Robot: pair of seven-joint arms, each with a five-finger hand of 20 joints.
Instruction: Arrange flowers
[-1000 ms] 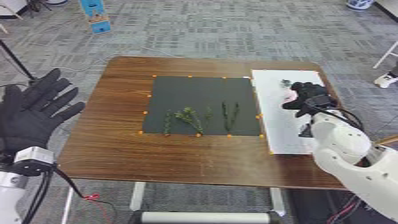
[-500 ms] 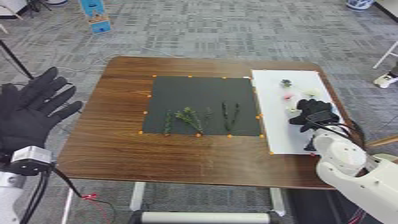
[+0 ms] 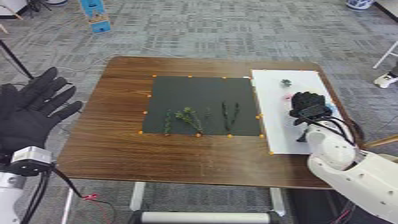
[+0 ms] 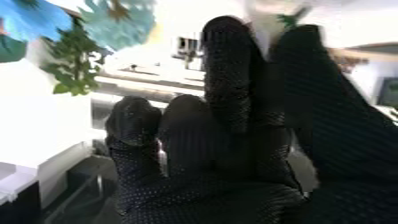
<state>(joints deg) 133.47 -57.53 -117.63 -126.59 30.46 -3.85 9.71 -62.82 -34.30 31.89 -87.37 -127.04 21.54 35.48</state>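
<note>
My left hand (image 3: 37,112) is off the table's left side, open with fingers spread. Over the white board (image 3: 282,137) is my right hand (image 3: 307,104), palm down, its fingers curled. A small greenish flower head (image 3: 286,82) lies beyond it, and a pink flower (image 3: 289,97) is partly covered by it. Some blue (image 3: 332,108) shows at its outer side. On the dark mat (image 3: 200,87) lie leafy sprigs (image 3: 187,117) and thin stems (image 3: 231,116). In the right wrist view my right hand (image 4: 222,165) has relaxed fingers, with a blue flower (image 4: 35,20) and a pale teal one (image 4: 120,22) beyond.
Orange markers edge the mat and board on the brown table (image 3: 169,157). Green leaves (image 4: 73,60) hang beside the blue flowers in the right wrist view. A thin dark pole (image 3: 16,60) stands at the far left.
My right hand moved back toward the robot, uncovering a pink and a pale flower, then slightly forward over the pale one. My left hand has stayed nearly still.
</note>
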